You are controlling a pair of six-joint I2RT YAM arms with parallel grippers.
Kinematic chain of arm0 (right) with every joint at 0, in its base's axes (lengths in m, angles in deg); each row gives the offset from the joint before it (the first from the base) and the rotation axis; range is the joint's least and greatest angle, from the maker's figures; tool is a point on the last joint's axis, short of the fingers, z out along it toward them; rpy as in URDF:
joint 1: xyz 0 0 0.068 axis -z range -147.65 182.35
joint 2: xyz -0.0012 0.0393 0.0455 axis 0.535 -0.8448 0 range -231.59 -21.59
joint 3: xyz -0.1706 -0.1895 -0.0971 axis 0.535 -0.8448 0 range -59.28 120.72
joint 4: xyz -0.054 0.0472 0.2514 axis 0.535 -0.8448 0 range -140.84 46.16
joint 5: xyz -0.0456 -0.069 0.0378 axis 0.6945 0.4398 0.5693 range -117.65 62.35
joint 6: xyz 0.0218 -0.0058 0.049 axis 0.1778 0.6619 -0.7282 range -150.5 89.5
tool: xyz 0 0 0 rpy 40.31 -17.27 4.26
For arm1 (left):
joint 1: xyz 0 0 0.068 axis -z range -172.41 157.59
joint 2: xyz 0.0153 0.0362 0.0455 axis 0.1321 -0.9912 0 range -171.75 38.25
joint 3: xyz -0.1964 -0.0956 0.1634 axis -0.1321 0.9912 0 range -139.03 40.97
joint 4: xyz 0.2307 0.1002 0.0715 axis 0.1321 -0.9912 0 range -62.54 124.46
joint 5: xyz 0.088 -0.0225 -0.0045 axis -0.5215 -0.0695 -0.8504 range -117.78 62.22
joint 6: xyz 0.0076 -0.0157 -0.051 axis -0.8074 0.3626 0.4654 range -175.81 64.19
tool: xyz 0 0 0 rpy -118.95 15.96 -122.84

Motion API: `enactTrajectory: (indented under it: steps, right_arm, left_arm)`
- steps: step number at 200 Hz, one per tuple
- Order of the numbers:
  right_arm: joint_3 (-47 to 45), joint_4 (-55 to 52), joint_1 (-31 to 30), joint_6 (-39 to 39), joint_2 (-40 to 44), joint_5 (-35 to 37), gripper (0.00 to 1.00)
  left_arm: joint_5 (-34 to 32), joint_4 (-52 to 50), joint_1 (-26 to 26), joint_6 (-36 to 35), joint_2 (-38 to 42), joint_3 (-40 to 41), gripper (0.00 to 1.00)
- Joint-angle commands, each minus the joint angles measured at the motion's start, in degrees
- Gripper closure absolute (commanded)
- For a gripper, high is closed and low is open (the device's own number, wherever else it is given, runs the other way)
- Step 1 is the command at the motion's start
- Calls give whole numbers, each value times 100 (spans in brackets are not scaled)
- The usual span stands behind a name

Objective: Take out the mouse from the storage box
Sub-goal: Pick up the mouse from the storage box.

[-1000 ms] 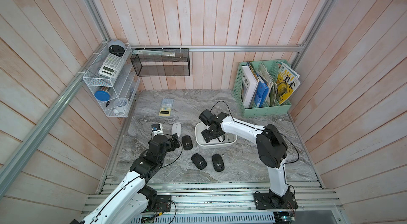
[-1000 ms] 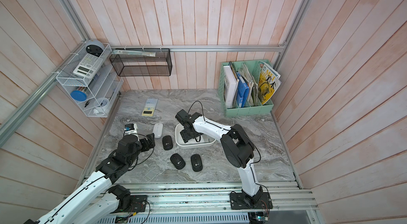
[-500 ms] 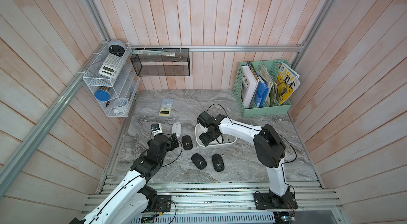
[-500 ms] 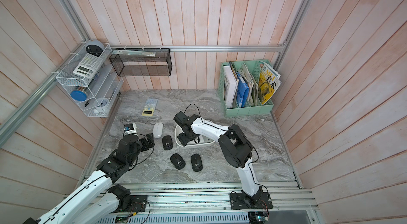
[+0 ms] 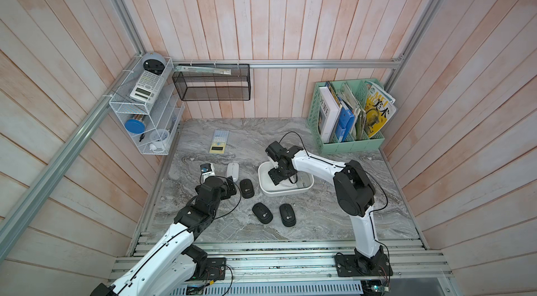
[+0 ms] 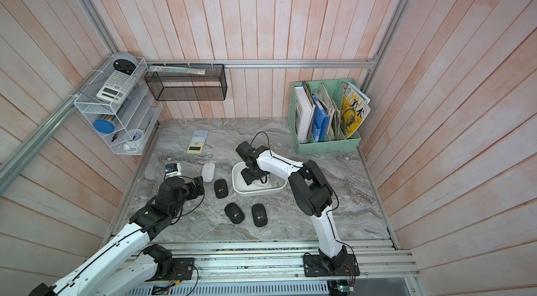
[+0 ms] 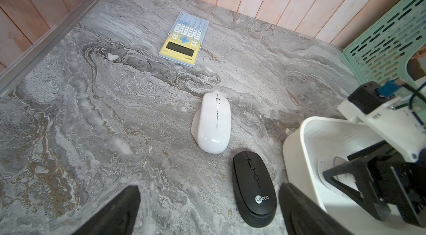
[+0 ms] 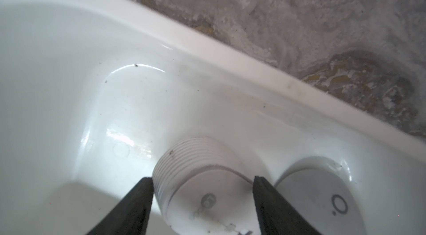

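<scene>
Right gripper (image 8: 202, 178) shifted, straddling white mouse (image 8: 198, 197)

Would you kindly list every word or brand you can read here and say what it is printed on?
"Lecoo": black mouse beside the storage box.
"MEI" and "美术": yellow magazine in the green file holder.
Too small or blurred: calculator brand, book spines, logo on the white mouse in the box.

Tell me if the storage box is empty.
Not empty. A white mouse lies inside the box, between the right gripper's fingers; another white item sits beside it.
</scene>
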Motion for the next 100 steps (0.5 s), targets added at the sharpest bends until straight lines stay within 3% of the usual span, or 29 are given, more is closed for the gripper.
enactTrajectory:
  steps: [1,21,47,100]
  right_arm:
    - [-107,-13,-7,-18,226,-23,16]
    - [-302,-3,51,-58,476,-71,10]
    - [-606,166,91,-81,735,-327,9]
    - [-1028,354,136,686,768,-318,9]
  left_arm:
    - [-89,60,19,2,6,21,0]
    - [-67,69,16,5,-1,27,0]
    - [-37,78,20,5,-31,10,0]
    - [-19,63,13,4,-4,21,0]
